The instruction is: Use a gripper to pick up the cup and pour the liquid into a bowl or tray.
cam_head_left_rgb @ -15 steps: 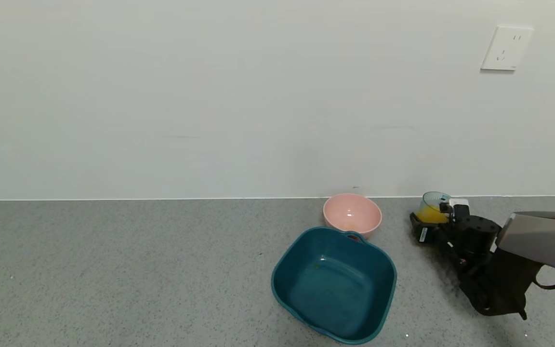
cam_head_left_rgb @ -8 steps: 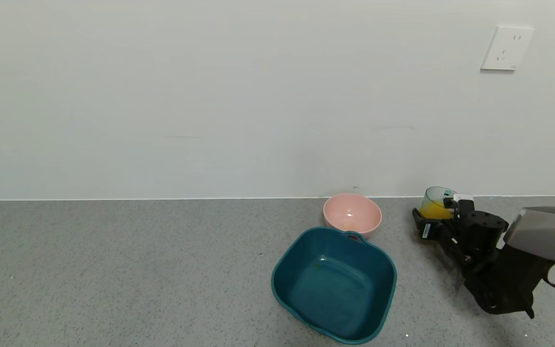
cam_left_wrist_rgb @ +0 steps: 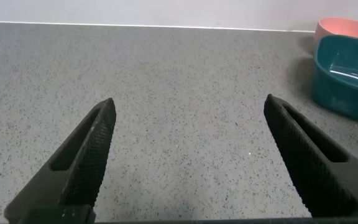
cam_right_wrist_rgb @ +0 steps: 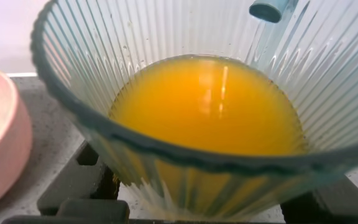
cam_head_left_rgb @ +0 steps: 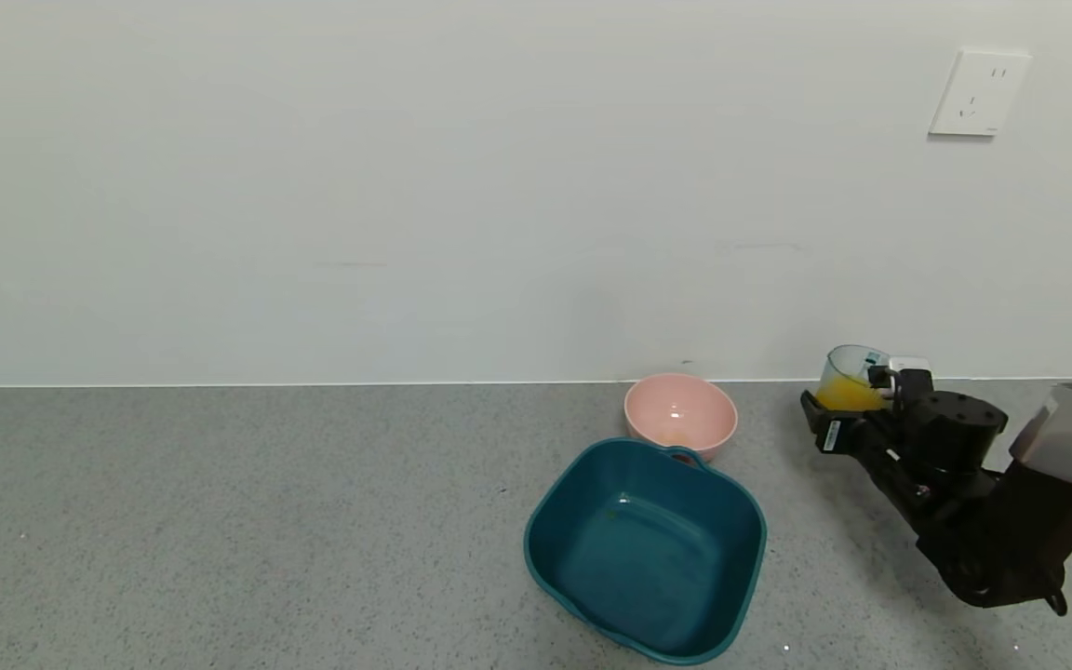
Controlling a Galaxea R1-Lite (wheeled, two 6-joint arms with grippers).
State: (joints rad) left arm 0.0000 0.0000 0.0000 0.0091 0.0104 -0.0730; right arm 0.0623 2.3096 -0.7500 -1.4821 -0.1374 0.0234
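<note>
My right gripper (cam_head_left_rgb: 857, 419) is shut on the ribbed blue-grey cup (cam_head_left_rgb: 851, 381) and holds it upright above the counter, to the right of the pink bowl. The cup fills the right wrist view (cam_right_wrist_rgb: 185, 168), about half full of orange liquid (cam_right_wrist_rgb: 207, 106); the liquid also shows in the head view (cam_head_left_rgb: 845, 397). The dark teal tub (cam_head_left_rgb: 648, 549) sits empty on the counter, to the left of and nearer than the cup; its corner shows in the left wrist view (cam_left_wrist_rgb: 347, 81). My left gripper (cam_left_wrist_rgb: 188, 118) is open and empty over bare counter, out of the head view.
A small round pink bowl (cam_head_left_rgb: 680, 414) stands right behind the tub, touching its rim, and shows in the right wrist view (cam_right_wrist_rgb: 2, 143). The white wall runs close behind the cup. A wall socket (cam_head_left_rgb: 978, 93) sits high on the right.
My right gripper has lifted the cup upward and a little to the right, away from the pink bowl. The tub, bowl and left gripper have not moved.
</note>
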